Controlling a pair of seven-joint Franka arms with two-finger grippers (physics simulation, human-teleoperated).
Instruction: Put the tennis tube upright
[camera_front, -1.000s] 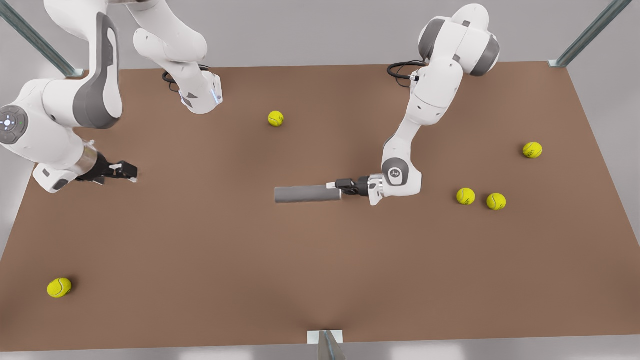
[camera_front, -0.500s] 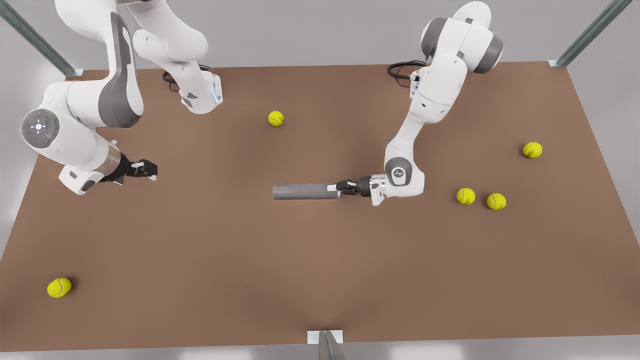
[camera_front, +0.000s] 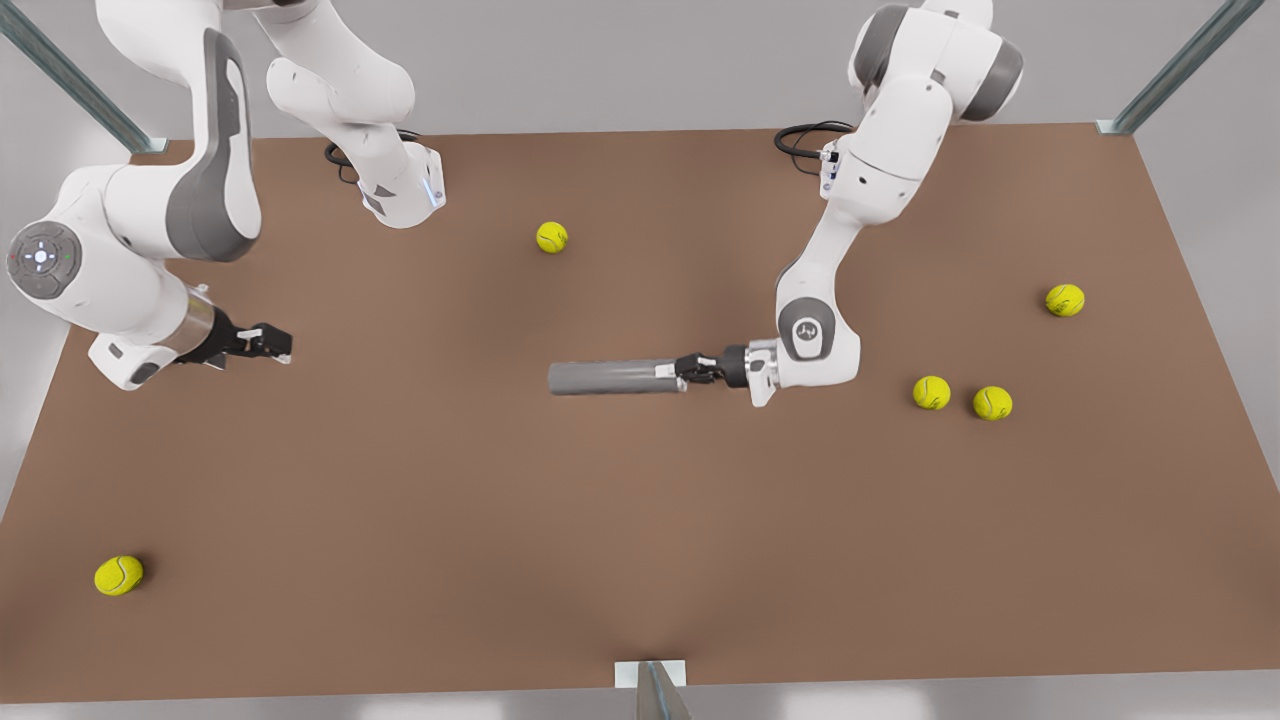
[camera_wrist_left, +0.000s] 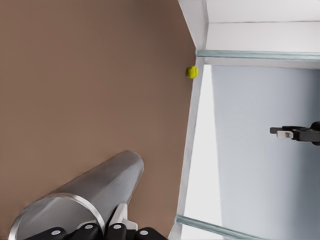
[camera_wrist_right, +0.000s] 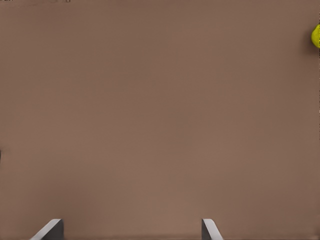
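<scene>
my left pincer (camera_front: 672, 371) is clamped on the rim end of the tennis tube (camera_front: 610, 377), lying mid-desk. it looks stiff, light and slick. right pincer (camera_front: 268, 344) waits spread apart, far left.

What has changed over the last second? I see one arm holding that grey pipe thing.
The left gripper, shut on the tennis tube, raised it slightly; the tube now looks about as thick as before in the front view, still lying level. The right gripper, open, swung toward the front view's right, then partly back. The five tennis balls, such as the one at the far side, stayed put on the table.
</scene>
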